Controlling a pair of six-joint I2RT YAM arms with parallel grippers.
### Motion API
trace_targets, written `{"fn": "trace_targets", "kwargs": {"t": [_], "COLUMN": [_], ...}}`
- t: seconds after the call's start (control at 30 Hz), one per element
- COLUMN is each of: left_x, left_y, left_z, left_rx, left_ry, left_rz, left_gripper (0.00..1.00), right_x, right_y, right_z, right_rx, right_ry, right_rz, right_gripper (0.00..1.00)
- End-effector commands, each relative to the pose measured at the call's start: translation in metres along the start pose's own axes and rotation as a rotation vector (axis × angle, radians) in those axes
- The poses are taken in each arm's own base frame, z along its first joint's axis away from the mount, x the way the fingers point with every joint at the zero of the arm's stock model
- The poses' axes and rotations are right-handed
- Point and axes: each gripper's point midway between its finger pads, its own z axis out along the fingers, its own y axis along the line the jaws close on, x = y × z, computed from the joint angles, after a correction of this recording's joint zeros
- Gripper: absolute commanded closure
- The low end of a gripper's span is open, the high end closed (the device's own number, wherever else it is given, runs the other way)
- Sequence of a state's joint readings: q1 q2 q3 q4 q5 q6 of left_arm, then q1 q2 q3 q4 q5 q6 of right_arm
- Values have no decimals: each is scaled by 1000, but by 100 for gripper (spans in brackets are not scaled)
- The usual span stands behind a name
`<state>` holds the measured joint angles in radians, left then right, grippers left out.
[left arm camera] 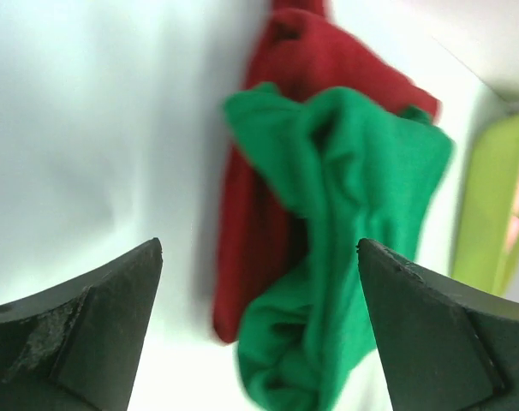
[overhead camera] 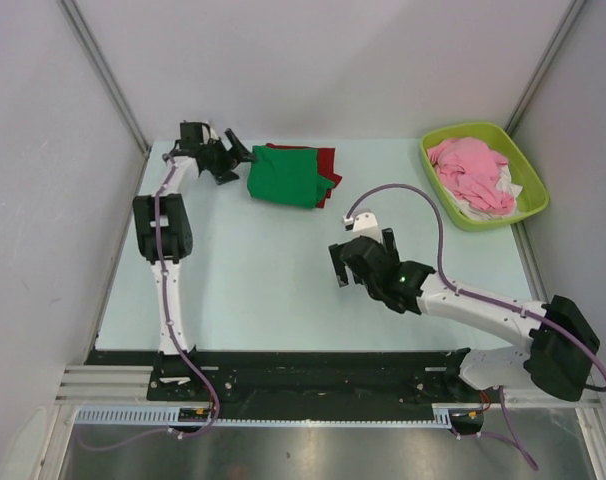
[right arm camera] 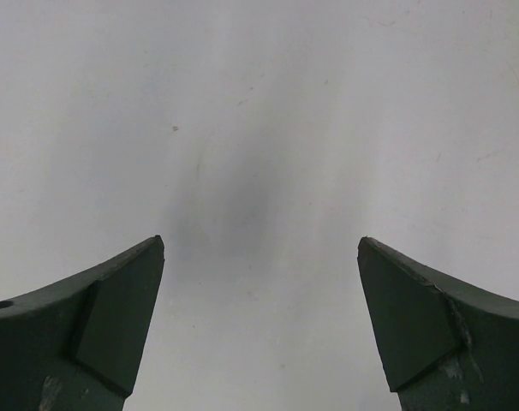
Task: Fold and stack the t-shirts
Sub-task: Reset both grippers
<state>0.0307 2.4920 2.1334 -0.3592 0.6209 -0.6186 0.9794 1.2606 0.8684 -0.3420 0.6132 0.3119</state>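
L hand [overhead camera: 238, 160] is over the far-left part of the tabletop [overhead camera: 283, 300]. Its fingers are spread wide w/ nothing btw them, so I've no grip on anything on that side. From the top cam it sits just beside the left edge of the green t-shirt [overhead camera: 288, 175]. I can't tell whether a fingertip touches the cloth.

Green t-shirt lies at the far centre of the tabletop, folded to a rough rectangle, on top of the red t-shirt [overhead camera: 330, 165]. From above, the red one shows only as a strip along the green's right edge and at its far-right corner. So both shirts are in one pile, green uppermost.

L wrist cam is blurred, but I see both fingers at the bottom corners and the pile beyond the gap btw them. In that view the green looks creased and bunched rather than flat. Red sticks out past it at the far end and down one side.

R hand [overhead camera: 363, 258] is mid-tabletop, a bit right of centre, also wide open and empty. Its wrist cam gives me only bare surface w/ a soft shadow btw the fingers. It's well apart from the shirts.

Lime basket [overhead camera: 483, 223] sits at the far-right corner, apart from the pile. A pink garment [overhead camera: 468, 168] lies in it on top of a white cloth [overhead camera: 480, 209].
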Motion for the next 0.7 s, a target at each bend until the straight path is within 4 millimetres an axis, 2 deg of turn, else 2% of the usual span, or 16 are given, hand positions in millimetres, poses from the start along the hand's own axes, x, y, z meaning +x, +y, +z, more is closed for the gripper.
{"fn": "trace_targets", "kwargs": {"t": [0.0, 0.03, 0.07, 0.13, 0.23, 0.27, 0.33, 0.37, 0.4, 0.43, 0.47, 0.5, 0.53, 0.6, 0.63, 0.67], "left_x": [-28, -24, -4, 9, 51, 75, 83, 103, 97, 112, 128, 131, 130, 144, 145, 151], "left_y": [8, 13, 21, 17, 19, 30, 12, 24, 8, -6, -3, -11, -32, -44, -63, -68], "left_z": [-71, -78, -85, -91, -99, -100, -118, -123, -142, -143, -149, -159, -176, -192, -212, -222], "left_rx": [-250, -269, -290, -281, -292, -312, -301, -322, -313, -296, -304, -302, -296, -293, -304, -320], "left_ry": [-111, -107, -67, -82, -59, -27, -70, -57, -118, -108, -99, -118, -182, -209, -281, -289], "left_rz": [87, 63, 32, 66, 70, 49, 54, 32, 32, 50, 45, 61, 115, 203, 268, 301], "left_gripper": [0, 0, 0, 0, 0, 0, 0, 0, 0, 0, 0, 0, 0, 0, 0, 0], "right_x": [-27, -29, -32, -43, -51, -56, -57, -56, -59, -59, -58, -57, -55, -55, -58, -62], "right_y": [-22, -25, -20, -34, -51, -56, -70, -68, -71, -76, -80, -83, -88, -93, -94, -96], "right_z": [21, 25, 27, 33, 36, 35, 38, 39, 38, 41, 42, 42, 43, 42, 40, 37], "right_rx": [47, 35, -20, -13, 23, 37, 65, 42, 42, 54, 75, 85, 98, 110, 114, 117], "right_ry": [-30, -25, -13, -35, -34, -44, -33, -20, -19, -13, -13, -8, -1, -1, -9, -24], "right_rz": [159, 194, 230, 286, 328, 353, 379, 377, 375, 379, 383, 388, 391, 397, 398, 403], "right_gripper": [0, 0, 0, 0, 0, 0, 0, 0, 0, 0, 0, 0, 0, 0, 0, 0]}}
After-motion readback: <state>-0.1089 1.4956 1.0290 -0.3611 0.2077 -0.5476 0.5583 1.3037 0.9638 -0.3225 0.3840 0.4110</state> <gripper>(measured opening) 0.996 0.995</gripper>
